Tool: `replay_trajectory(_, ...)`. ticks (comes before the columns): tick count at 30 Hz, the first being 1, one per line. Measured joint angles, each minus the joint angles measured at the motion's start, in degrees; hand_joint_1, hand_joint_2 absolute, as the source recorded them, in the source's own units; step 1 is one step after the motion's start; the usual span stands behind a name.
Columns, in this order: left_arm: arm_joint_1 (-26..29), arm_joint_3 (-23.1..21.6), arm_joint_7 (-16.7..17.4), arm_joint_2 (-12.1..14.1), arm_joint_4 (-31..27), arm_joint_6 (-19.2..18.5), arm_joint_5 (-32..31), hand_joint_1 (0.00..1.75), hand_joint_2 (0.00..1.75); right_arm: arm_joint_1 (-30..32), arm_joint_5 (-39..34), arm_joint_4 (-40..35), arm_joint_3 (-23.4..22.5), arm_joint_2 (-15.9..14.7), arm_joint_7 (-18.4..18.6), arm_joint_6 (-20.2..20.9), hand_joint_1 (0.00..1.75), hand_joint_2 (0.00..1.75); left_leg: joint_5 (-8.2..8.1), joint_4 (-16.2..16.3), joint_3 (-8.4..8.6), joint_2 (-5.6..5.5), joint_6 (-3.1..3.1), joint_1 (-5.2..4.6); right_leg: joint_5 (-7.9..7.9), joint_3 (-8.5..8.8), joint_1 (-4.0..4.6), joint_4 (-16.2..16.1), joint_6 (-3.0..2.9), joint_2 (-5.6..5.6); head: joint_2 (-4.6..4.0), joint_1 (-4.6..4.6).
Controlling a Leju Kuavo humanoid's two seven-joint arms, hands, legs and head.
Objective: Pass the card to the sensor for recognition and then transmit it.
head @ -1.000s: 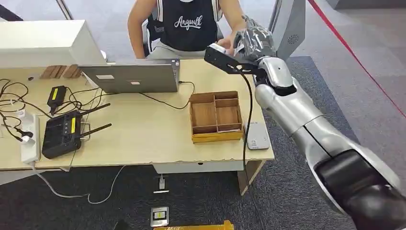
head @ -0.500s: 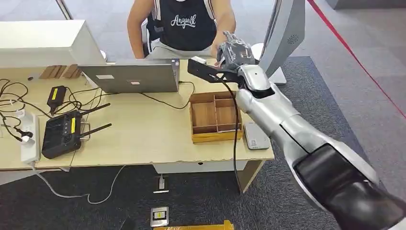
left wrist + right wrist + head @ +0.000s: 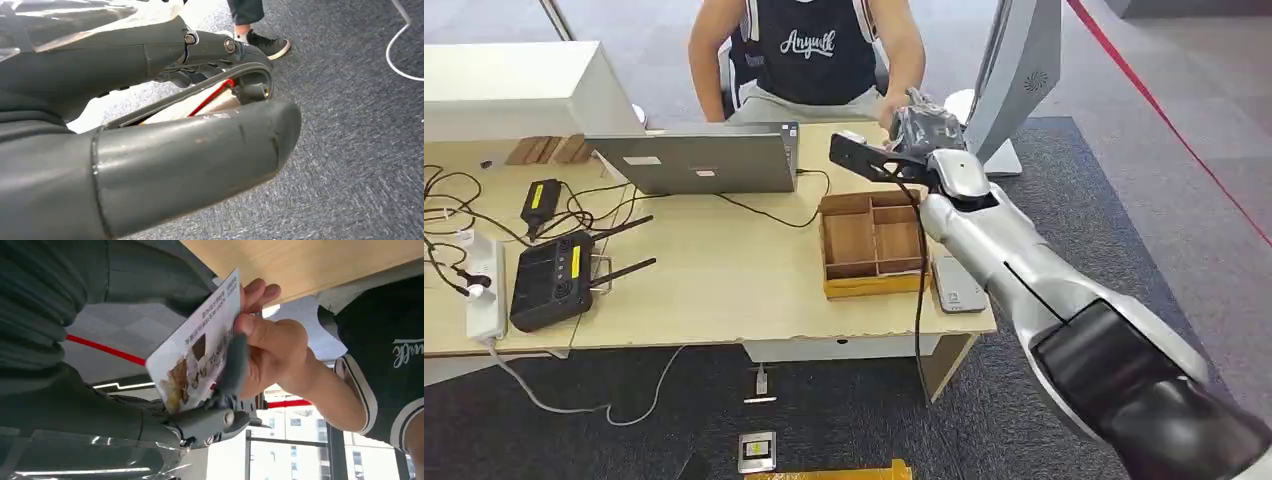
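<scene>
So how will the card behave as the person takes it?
The card looks thin, flat and unbent between the right hand's fingers and the person's hand, so probably stiff and light. Its printed face looks smooth, so it may slip.

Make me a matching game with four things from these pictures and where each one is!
Things:
1. card
2. wooden tray
3. black router
4. laptop

Places:
A. on the table in front of the seated person
B. near the table's left end, among cables
C. between the robot's right hand and a person's hand
D. on the table beside the robot's right arm

Pairs: 1-C, 2-D, 3-B, 4-A
</scene>
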Motion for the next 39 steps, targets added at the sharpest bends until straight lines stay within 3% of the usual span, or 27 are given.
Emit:
replay_trajectory(2, 0.0, 0.0, 0.1, 0.0, 0.0, 0.0, 0.2, 0.0, 0.0, 0.0, 0.2, 0.3, 0.0, 0.0, 0.0, -0.5, 0.0, 1.75, 0.0, 0.0, 0.01, 0.0, 0.0, 0.0, 0.0, 0.01, 0.0, 0.0, 0.0, 0.0, 0.0, 0.0)
replay_trajectory(3, 0.0, 0.0, 0.2, 0.0, 0.0, 0.0, 0.3, 0.0, 0.0, 0.0, 0.4, 0.4, 0.0, 0.0, 0.0, -0.6, 0.0, 0.0, 0.0, 0.0, 0.0, 0.0, 0.0, 0.0, 0.0, 0.0, 0.0, 0.0, 0.0, 0.0, 0.0, 0.0)
replay_trajectory(10, 0.1, 0.0, 0.2, 0.0, 0.0, 0.4, 1.0, 0.0, 0.0, 0.0, -0.2, 0.6, 0.0, 0.0, -1.3, -1.7, 0.0, 0.0, 0.01, 0.0, 0.0, 0.0, 0.0, 0.0, 0.02, 0.01, 0.0, 0.0, -0.01, 0.0, 0.0, 0.0)
replay_trajectory(16, 0.8, 0.5, -1.8, 0.2, 0.0, 3.8, 6.1, 0.0, 0.0, 0.8, -4.0, -1.6, -0.8, 0.3, -8.7, -6.5, 0.0, 0.0, 0.0, 0.0, 0.0, 0.0, -0.01, 0.0, 0.01, 0.0, 0.0, 0.0, -0.02, 0.04, 0.0, 0.0)
replay_trajectory(22, 1.5, 1.1, -1.9, 0.6, 0.0, 4.0, 7.1, 0.0, 0.0, 2.8, -4.7, -4.7, -1.2, 0.6, -11.0, -6.8, 0.0, 0.0, 0.0, 0.0, 0.0, 0.0, -0.01, 0.04, 0.0, 0.0, 0.04, 0.0, -0.03, 0.04, 0.0, 0.02)
replay_trajectory(26, 1.8, 1.9, -2.6, 0.8, 0.0, 5.0, 9.1, 0.0, 0.0, 8.6, -3.1, -10.8, -1.2, -0.9, -8.3, -5.5, 0.0, 0.0, 0.0, 0.0, 0.09, -0.01, -0.01, 0.04, -0.01, 0.09, 0.05, 0.0, -0.02, 0.03, 0.0, 0.0)
replay_trajectory(31, 3.2, 3.7, -4.3, 1.1, 0.0, 6.5, 11.4, 0.0, 0.0, 16.3, -2.1, -18.7, -2.0, -5.1, -6.4, -4.4, 0.0, 0.0, -0.02, 0.0, -0.02, -0.01, 0.01, 0.03, 0.0, 0.03, -0.01, 0.0, -0.01, 0.03, 0.0, 0.02)
replay_trajectory(39, 3.3, 5.0, -4.5, 1.4, 0.0, 6.5, 11.6, 0.0, 0.0, 18.8, -2.0, -24.9, -2.6, -8.1, -6.1, -3.6, 0.0, 0.0, -0.02, 0.0, 0.02, 0.05, -0.01, 0.0, 0.02, -0.01, 0.0, 0.0, -0.02, 0.13, 0.0, -0.02)
